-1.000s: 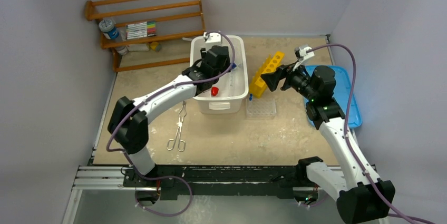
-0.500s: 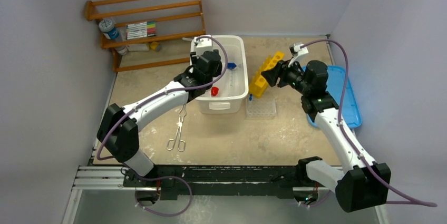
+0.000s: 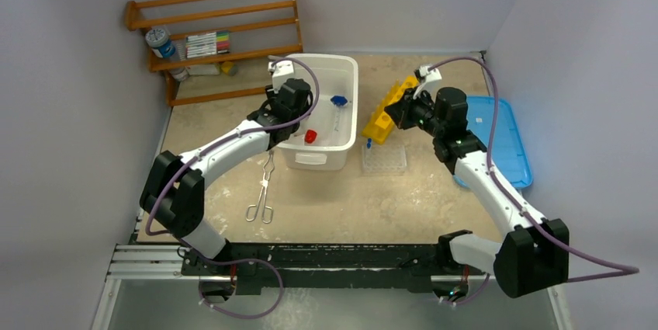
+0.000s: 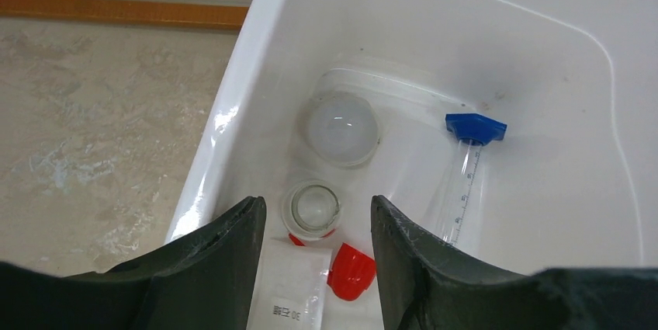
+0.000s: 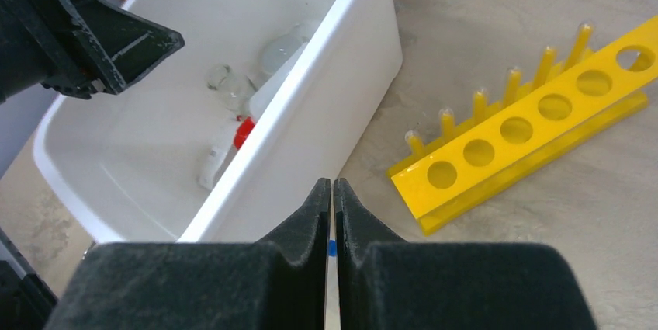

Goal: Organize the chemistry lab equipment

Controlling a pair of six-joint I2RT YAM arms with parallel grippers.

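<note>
My left gripper (image 3: 289, 112) (image 4: 318, 207) hangs open over the left side of the white bin (image 3: 349, 74). In the left wrist view a tiny clear glass jar (image 4: 314, 207) stands below the gap between its fingers. Beside the jar lie a squeeze bottle with a red cap (image 4: 351, 270), a round translucent dish (image 4: 341, 124) and a blue-capped tube (image 4: 465, 182). The right gripper (image 3: 392, 112) (image 5: 332, 184) is shut with nothing between its tips. It hovers between the bin wall and the yellow rack (image 5: 535, 136). Metal tongs (image 3: 262, 194) lie on the table left of the bin.
A clear well plate (image 3: 385, 159) sits in front of the yellow rack, with a small blue-ended piece (image 3: 368, 144) at its left corner. A blue tray (image 3: 508, 140) lies at the right edge. A wooden shelf (image 3: 217, 35) with markers stands at the back left.
The right gripper has stayed by the yellow rack and closed from wide open. My left gripper has shifted left inside the bin, staying open.
</note>
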